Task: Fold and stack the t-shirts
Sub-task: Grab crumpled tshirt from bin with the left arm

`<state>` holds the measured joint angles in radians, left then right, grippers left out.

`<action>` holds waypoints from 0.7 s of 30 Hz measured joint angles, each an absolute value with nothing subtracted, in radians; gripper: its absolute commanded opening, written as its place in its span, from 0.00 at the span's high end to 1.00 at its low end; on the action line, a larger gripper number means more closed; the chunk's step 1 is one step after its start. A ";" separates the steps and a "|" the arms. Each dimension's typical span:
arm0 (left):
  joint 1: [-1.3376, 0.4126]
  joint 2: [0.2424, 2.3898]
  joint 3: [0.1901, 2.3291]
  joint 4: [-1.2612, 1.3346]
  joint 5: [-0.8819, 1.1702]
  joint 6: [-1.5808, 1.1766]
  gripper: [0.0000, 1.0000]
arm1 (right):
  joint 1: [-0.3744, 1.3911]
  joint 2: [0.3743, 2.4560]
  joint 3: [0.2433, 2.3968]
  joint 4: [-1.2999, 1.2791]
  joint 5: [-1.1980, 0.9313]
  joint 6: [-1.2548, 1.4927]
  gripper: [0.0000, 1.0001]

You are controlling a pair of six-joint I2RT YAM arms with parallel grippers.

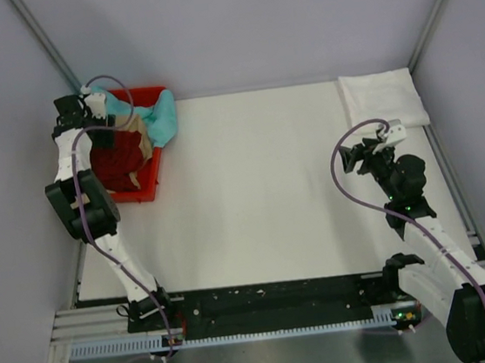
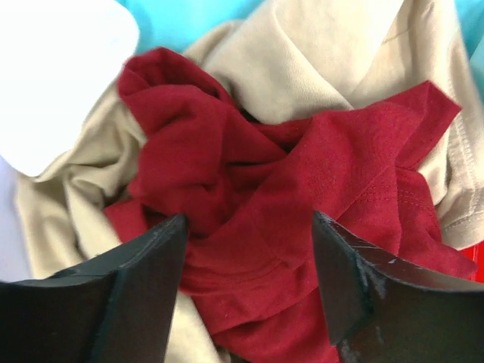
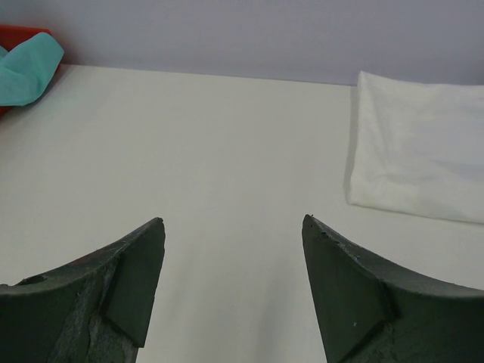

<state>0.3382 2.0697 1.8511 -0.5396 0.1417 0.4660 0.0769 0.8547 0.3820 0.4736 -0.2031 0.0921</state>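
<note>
The step in hand looks like picking the first shirt out of the bin [image 1: 139, 193]. The left hand [image 2: 248, 223] hangs over the heap with its 2 fingers spread apart and nothing between them. The dark red shirt [image 2: 227, 166] lies crumpled straight below it, on top of the tan shirt [image 2: 325, 53].

To do it well, I would drop straight down and pinch 1 raised fold of the red cloth only, high on the bunch, so the tan layer underneath is not dragged along. Then lift clear of the bin's wall before swinging toward the middle of the table [image 1: 261, 188]. The teal shirt [image 1: 162, 120] spills over the bin's far right corner and could snag.

The right hand [image 3: 233, 227] is also open and empty, hovering above the table near a folded white shirt [image 1: 382, 95] at the far right corner.

The table is a flat, pale, matte sheet. Grey walls close it in, with metal posts at the 2 far corners.
</note>
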 measured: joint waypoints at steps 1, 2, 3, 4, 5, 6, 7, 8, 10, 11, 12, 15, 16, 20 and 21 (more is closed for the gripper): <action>0.337 2.083 1.857 -0.547 0.141 0.465 0.35 | 0.077 0.855 0.382 0.471 -0.203 0.089 0.28; 0.336 2.103 1.871 -0.563 0.137 0.465 0.39 | 0.077 0.855 0.382 0.469 -0.203 0.088 0.28; 0.336 2.117 1.884 -0.574 0.134 0.463 0.45 | 0.077 0.855 0.382 0.466 -0.203 0.088 0.28; 0.334 2.133 1.901 -0.589 0.126 0.459 0.58 | 0.077 0.854 0.382 0.463 -0.204 0.087 0.28; 0.332 2.148 1.917 -0.599 0.114 0.455 0.94 | 0.077 0.852 0.382 0.461 -0.204 0.086 0.28; 0.332 2.151 1.921 -0.603 0.107 0.449 1.00 | 0.077 0.850 0.382 0.461 -0.203 0.086 0.28; 0.332 2.152 1.922 -0.608 0.099 0.443 1.00 | 0.077 0.848 0.382 0.461 -0.203 0.084 0.28; 0.332 2.152 1.924 -0.612 0.092 0.445 1.00 | 0.077 0.846 0.382 0.459 -0.203 0.082 0.28; 0.332 2.150 1.929 -0.621 0.088 0.435 1.00 | 0.077 0.841 0.382 0.460 -0.203 0.081 0.28; 0.332 2.146 1.929 -0.629 0.089 0.430 1.00 | 0.077 0.839 0.382 0.460 -0.203 0.081 0.28; 0.332 2.136 1.928 -0.638 0.093 0.424 1.00 | 0.077 0.838 0.382 0.461 -0.203 0.081 0.28; 0.332 2.066 1.899 -0.655 0.117 0.406 1.00 | 0.077 0.838 0.382 0.463 -0.204 0.082 0.28; 0.332 2.025 1.882 -0.660 0.123 0.400 1.00 | 0.077 0.838 0.382 0.464 -0.204 0.082 0.28; 0.329 1.820 1.812 -0.660 0.149 0.388 1.00 | 0.077 0.831 0.384 0.461 -0.207 0.092 0.28; 0.328 1.773 1.806 -0.660 0.157 0.387 1.00 | 0.077 0.828 0.392 0.456 -0.210 0.099 0.28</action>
